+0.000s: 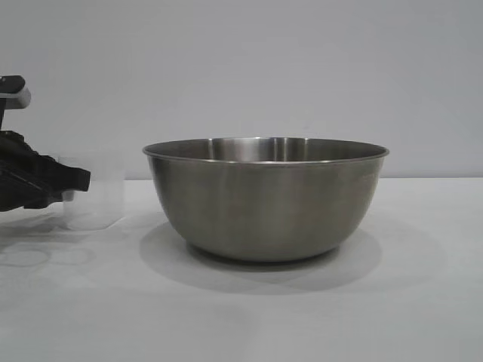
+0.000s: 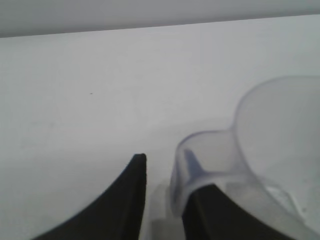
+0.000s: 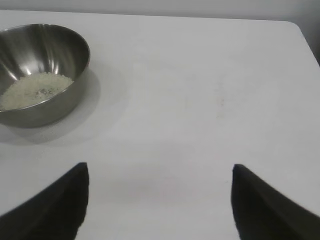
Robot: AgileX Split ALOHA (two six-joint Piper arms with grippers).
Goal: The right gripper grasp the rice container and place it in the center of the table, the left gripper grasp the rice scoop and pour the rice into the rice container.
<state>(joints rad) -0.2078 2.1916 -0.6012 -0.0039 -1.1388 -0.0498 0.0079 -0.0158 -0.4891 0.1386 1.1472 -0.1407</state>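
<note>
The rice container (image 1: 264,200), a wide steel bowl, stands in the middle of the table (image 1: 423,302). In the right wrist view the rice (image 3: 35,87) lies as a pale heap in the rice container (image 3: 60,45). The rice scoop (image 1: 94,192), a translucent cup, stands upright on the table left of the bowl and looks empty. My left gripper (image 1: 72,181) is at its handle side. In the left wrist view the left gripper (image 2: 165,159) is open, its fingers apart, with the rice scoop (image 2: 272,130) handle lying over one finger. My right gripper (image 3: 160,172) hangs wide open over bare table, away from the bowl.
A plain grey wall runs behind the table. White tabletop stretches in front of and to the right of the bowl. The table's far edge and rounded corner (image 3: 295,25) show in the right wrist view.
</note>
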